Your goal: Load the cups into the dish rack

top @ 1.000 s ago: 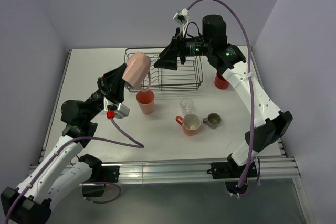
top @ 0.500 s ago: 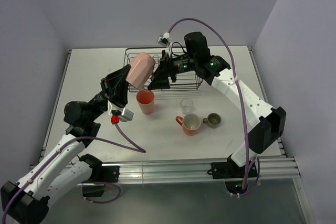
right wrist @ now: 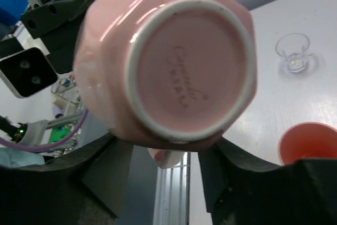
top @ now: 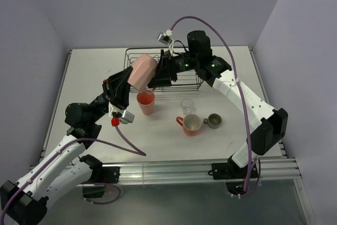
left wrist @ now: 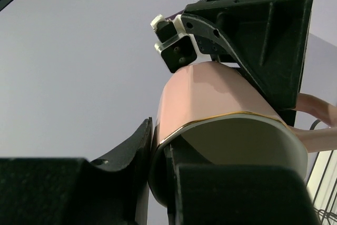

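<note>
Ceramic, likely slick and chippable: pale pink mug [top: 142,72], rim pinched by left end effector [left wrist: 160,156]; right end effector [right wrist: 163,156], wide at 3 o'clock, should span walls.

Table [top: 95,69] bears dish rack [top: 164,70] — plus tumbler [top: 146,103], glass [top: 187,104], orange mug [top: 190,125], grey mug [top: 213,120]

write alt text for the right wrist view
The underside of a pale pink mug fills the frame, base facing the camera, just above the two spread black fingers of the right gripper. To the right, a clear glass and a salmon tumbler stand on the white table.
</note>
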You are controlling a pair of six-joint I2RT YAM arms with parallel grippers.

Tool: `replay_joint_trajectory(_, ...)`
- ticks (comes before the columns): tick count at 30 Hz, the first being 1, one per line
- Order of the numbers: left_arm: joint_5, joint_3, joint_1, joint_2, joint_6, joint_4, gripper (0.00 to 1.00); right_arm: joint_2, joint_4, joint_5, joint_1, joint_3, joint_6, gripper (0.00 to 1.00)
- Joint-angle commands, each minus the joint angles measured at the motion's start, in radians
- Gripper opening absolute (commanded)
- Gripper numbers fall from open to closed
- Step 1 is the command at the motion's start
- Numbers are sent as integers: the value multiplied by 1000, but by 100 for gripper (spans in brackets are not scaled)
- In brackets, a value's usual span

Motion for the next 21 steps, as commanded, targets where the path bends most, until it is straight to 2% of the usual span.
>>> replay_joint_trajectory(1, -23, 24, -19, -28, -10, 151, 0, -44, 86, -44, 8, 4, 54, 56)
replay_joint_trajectory(7, -28, 9, -35, -37, -1, 148, 0, -44, 117, -64, 10, 9, 89, 34)
replay_joint_trajectory(10, -28, -2, -39, -41, 13, 140, 0, -46, 141, -72, 10, 9, 120, 5)
replay_joint_trajectory(11, -31, -4, -39, -41, 17, 139, 0, -47, 141, -68, 8, 9, 120, 0)
replay_joint_trajectory(13, -43, -4, -38, -39, 13, 137, 3, -49, 137, -66, 7, 13, 123, 0)
replay_joint_trajectory(16, -81, 2, -38, -31, -3, 140, 15, -53, 132, -57, -16, 9, 134, 0)
replay_joint_trajectory(19, -112, -2, -39, -28, -4, 146, 32, -55, 161, -43, -44, 4, 166, 0)
replay_joint_trajectory(20, -116, -5, -39, -30, -4, 143, 46, -56, 177, -40, -67, 4, 174, 0)
replay_joint_trajectory(21, -124, -8, -39, -31, -1, 139, 53, -56, 184, -32, -79, 4, 186, 0)
